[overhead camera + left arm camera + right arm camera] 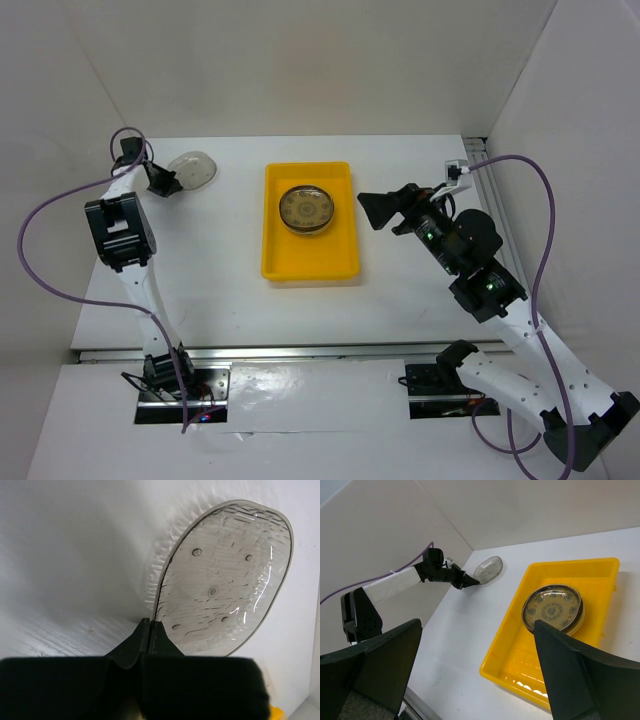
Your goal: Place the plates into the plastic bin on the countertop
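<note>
A clear glass plate (225, 580) sits at the far left of the white countertop (210, 250); the same plate (193, 168) is small in the top view and shows again as a clear plate (487, 569) in the right wrist view. My left gripper (150, 625) is shut on its near rim. The yellow plastic bin (310, 262) lies mid-table with a stack of plates (307, 209), a yellow-and-brown patterned one on top. My right gripper (475, 670) hovers open to the right of the bin, with nothing between its fingers.
White walls (300, 60) close the countertop at the back and both sides. Purple cables (45, 230) loop beside each arm. A metal strip (300, 352) runs along the near table edge.
</note>
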`<state>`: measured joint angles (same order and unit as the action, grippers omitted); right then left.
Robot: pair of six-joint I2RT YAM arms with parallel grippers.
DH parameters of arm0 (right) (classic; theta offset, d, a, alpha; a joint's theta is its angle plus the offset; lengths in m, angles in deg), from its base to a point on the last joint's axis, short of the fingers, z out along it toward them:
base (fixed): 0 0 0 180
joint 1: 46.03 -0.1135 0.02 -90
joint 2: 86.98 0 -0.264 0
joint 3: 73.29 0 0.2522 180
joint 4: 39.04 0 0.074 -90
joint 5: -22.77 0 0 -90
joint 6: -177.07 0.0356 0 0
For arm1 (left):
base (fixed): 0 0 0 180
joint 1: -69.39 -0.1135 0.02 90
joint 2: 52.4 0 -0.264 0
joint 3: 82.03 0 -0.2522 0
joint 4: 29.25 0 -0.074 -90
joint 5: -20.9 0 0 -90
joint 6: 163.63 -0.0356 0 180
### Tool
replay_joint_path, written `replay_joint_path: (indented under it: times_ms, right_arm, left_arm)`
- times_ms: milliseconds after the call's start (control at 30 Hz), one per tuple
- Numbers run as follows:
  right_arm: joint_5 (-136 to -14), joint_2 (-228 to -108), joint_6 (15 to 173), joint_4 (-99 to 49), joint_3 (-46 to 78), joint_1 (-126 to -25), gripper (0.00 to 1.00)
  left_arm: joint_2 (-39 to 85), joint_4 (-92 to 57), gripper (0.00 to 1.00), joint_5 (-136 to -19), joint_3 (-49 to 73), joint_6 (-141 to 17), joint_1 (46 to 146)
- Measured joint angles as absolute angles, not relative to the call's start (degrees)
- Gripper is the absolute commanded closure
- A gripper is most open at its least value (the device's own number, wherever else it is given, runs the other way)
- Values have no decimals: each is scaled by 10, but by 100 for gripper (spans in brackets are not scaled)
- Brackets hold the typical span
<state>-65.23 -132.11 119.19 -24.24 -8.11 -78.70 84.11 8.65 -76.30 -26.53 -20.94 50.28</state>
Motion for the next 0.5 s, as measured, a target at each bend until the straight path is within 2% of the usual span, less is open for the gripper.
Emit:
replay_joint_path:
  times_ms: [200,333,500]
  right_arm:
    - [-640,-1321,1192,-226,-81,-787,0]
    - [-624,-1321,1192,-212,-81,-787,0]
    - [-603,-1320,1192,-197,-83,-787,0]
  left_arm:
    - [830,71,100,-785,-248,-214,504]
    - [720,48,100,-764,-118,-216,525]
    - [595,38,100,-739,-127,-252,624]
